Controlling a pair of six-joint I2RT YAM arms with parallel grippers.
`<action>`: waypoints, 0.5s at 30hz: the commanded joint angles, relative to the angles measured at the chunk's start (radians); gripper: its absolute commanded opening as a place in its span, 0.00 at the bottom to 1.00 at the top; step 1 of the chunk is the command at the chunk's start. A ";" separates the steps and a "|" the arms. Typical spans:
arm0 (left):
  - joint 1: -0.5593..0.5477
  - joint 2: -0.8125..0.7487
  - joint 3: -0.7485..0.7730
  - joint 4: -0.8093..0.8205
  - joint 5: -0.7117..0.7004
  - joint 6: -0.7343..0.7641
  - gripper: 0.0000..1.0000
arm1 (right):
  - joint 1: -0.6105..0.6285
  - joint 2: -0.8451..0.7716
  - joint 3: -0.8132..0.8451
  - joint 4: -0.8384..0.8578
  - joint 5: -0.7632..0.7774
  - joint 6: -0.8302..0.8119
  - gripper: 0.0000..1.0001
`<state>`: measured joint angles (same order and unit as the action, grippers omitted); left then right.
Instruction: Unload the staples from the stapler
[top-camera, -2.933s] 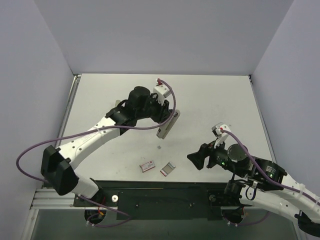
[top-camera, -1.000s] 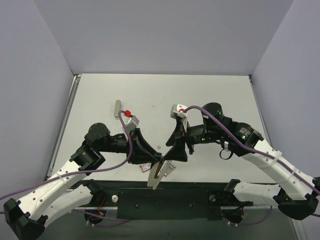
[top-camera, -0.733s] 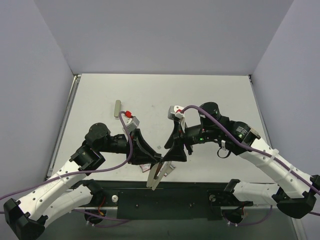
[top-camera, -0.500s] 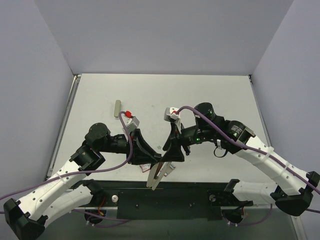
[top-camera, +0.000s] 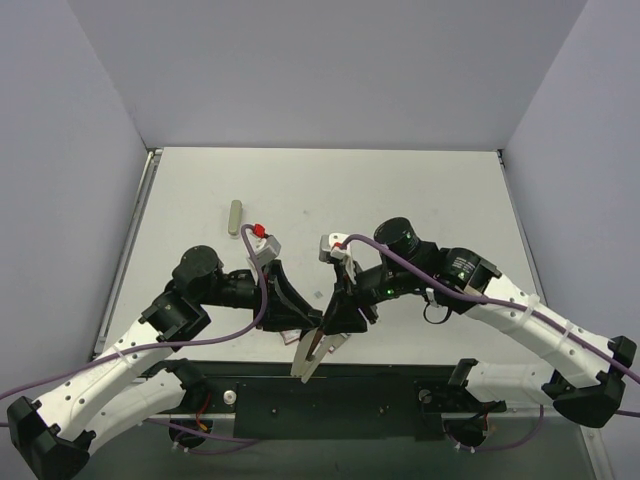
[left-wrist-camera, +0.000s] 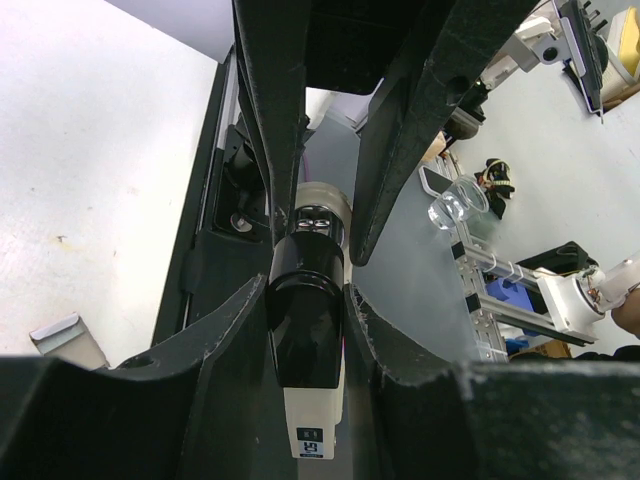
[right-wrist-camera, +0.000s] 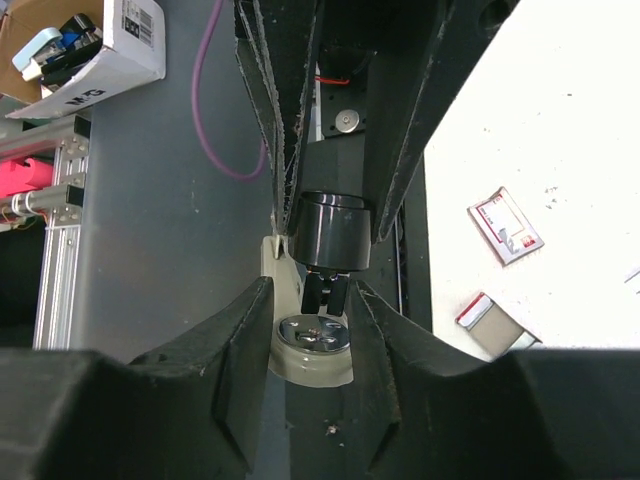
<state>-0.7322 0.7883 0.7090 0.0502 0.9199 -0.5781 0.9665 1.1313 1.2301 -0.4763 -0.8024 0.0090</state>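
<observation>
My left gripper (top-camera: 312, 325) is shut on the stapler (top-camera: 305, 358) and holds it off the table, over the near edge. In the left wrist view the left gripper (left-wrist-camera: 307, 298) clamps the stapler's black end (left-wrist-camera: 308, 335), and the beige body (left-wrist-camera: 316, 420) runs on toward the camera. My right gripper (top-camera: 336, 320) meets it from the right. In the right wrist view the right gripper (right-wrist-camera: 313, 300) sits closed to the width of the stapler's beige base with its silver anvil (right-wrist-camera: 313, 338). No staples can be made out.
A red-and-white box (right-wrist-camera: 505, 225) and a grey box (right-wrist-camera: 497, 322) lie on the white table (top-camera: 420, 190) near its front edge. A small beige bar (top-camera: 234, 216) lies at the back left. The black frame rail (top-camera: 380, 385) runs below the stapler.
The left arm brought the stapler from mid-table to the near edge. The right arm swung in, slid left and up, and its jaws came around the stapler's base.
</observation>
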 joint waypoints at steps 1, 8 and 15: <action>-0.006 -0.011 0.032 0.056 -0.004 0.001 0.00 | 0.018 0.016 0.002 -0.002 0.003 -0.035 0.30; -0.010 -0.008 0.030 0.054 -0.004 0.004 0.00 | 0.031 0.033 0.012 -0.002 0.005 -0.041 0.23; -0.012 -0.009 0.037 0.045 -0.007 0.009 0.00 | 0.041 0.021 -0.017 0.002 0.014 -0.043 0.00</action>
<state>-0.7403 0.7910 0.7090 0.0200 0.9203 -0.5560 0.9852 1.1595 1.2301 -0.4854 -0.7757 -0.0017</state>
